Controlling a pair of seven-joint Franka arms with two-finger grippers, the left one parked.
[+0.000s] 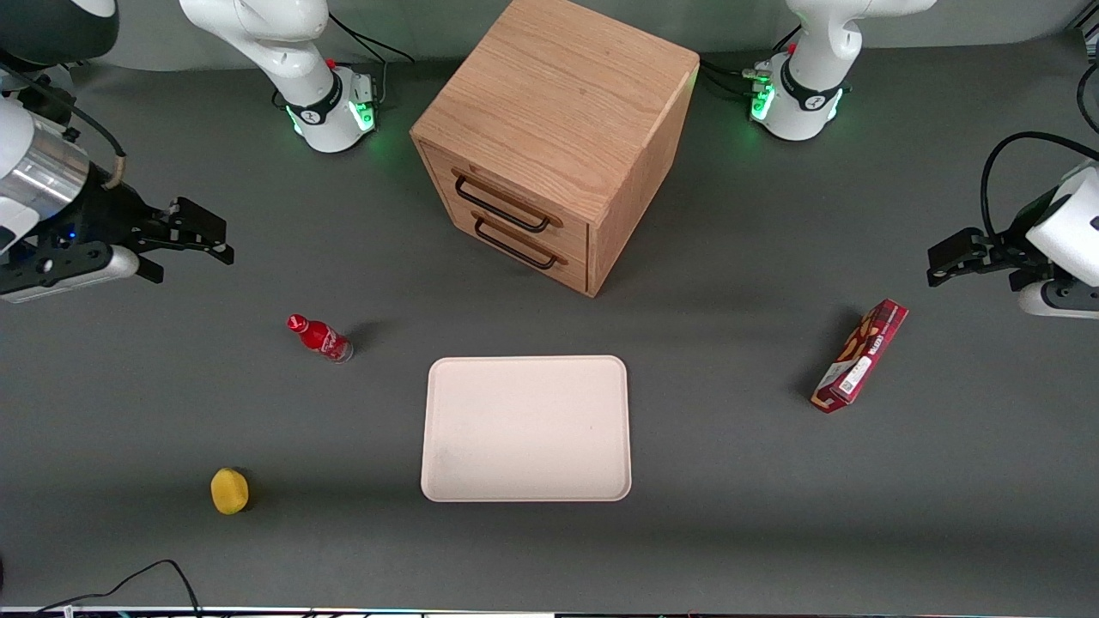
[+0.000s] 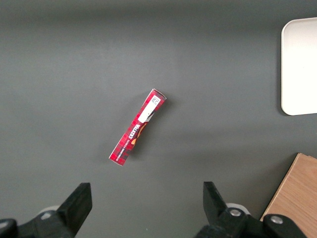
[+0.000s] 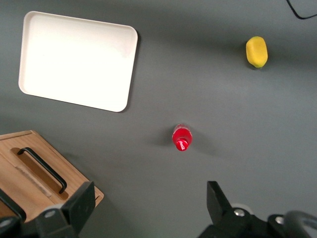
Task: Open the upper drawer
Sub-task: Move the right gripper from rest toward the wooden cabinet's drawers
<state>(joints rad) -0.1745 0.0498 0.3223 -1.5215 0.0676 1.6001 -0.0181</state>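
Above matte grey table (image 1: 730, 532), claw (image 1: 219, 240) spread wide, well apart from shut oak upper drawer (image 1: 506, 199).

White arms (image 1: 258, 34), black fingers (image 1: 202, 225), green-lit bases (image 1: 335, 116).

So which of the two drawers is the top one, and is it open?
The upper drawer sits directly under the cabinet top, above its twin; both look shut. The gripper hovers open toward the working arm's end.
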